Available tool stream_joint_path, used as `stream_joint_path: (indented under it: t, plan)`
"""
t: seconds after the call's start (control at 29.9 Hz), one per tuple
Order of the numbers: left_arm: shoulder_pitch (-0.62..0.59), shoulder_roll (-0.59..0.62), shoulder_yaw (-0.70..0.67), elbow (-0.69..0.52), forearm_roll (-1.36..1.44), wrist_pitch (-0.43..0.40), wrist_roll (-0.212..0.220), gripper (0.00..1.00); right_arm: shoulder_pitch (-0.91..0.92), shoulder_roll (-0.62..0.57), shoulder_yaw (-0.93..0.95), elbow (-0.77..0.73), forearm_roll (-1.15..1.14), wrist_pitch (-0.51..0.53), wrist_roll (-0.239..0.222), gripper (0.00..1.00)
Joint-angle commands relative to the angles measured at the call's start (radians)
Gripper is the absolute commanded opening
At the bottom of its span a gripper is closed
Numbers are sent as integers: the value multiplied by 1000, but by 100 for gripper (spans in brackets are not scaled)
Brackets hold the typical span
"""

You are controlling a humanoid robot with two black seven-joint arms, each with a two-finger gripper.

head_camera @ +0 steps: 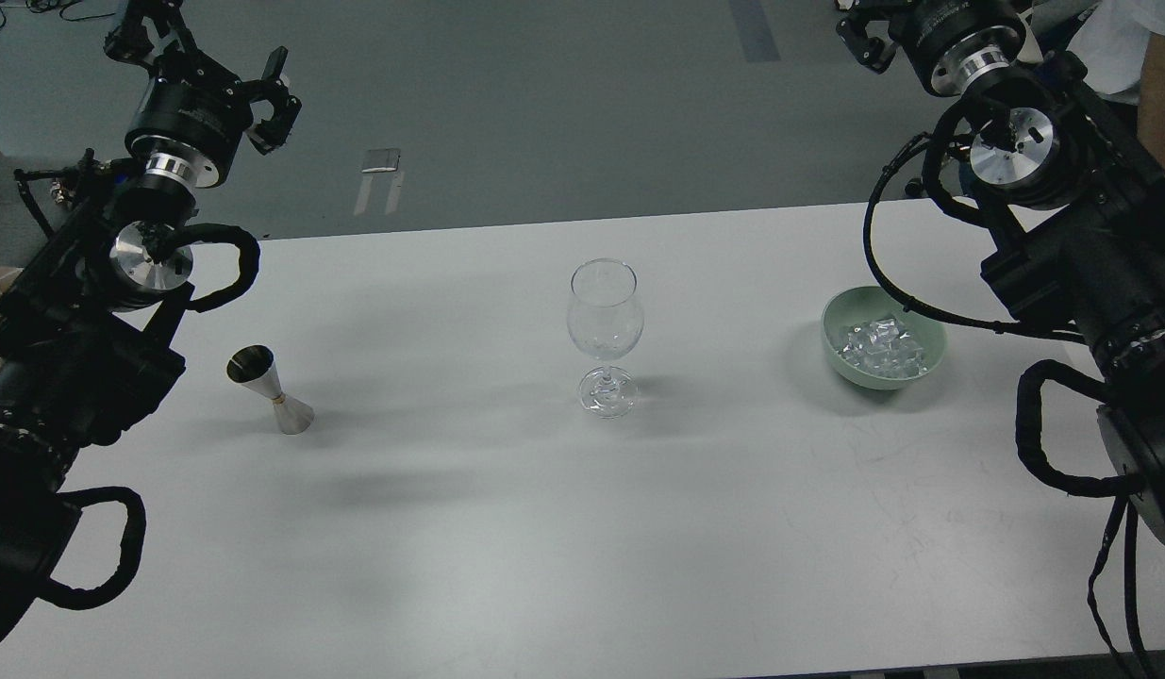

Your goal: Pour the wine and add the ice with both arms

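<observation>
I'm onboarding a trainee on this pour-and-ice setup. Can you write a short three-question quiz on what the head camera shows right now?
1. True or false: the wine glass already holds ice.
2. Multiple choice: where is the ice? A) in the green bowl B) loose on the table C) in the jigger
3. Short answer: which object stands nearest the left end effector side of the table?

Key
1. False; the glass looks empty and upright mid-table.
2. A; the cubes are heaped inside the bowl, to the right of the glass.
3. The metal jigger, standing left of the glass. Neither end effector holds anything.
</observation>
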Motion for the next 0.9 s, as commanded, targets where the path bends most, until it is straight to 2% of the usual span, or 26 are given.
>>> stream_joint_path:
  t: [0.0, 0.67, 0.87]
  plan:
    - [1, 4, -3, 0, -2, -4, -4, 98, -6, -1, 0, 1, 0, 2, 0, 100]
    - [33, 4, -20, -43, -55, -1, 7, 98, -36, 1, 3, 18, 0, 5, 0, 100]
    - [70, 23, -21, -110, -79, -3, 10, 98, -41, 1, 3, 21, 0, 5, 0, 100]
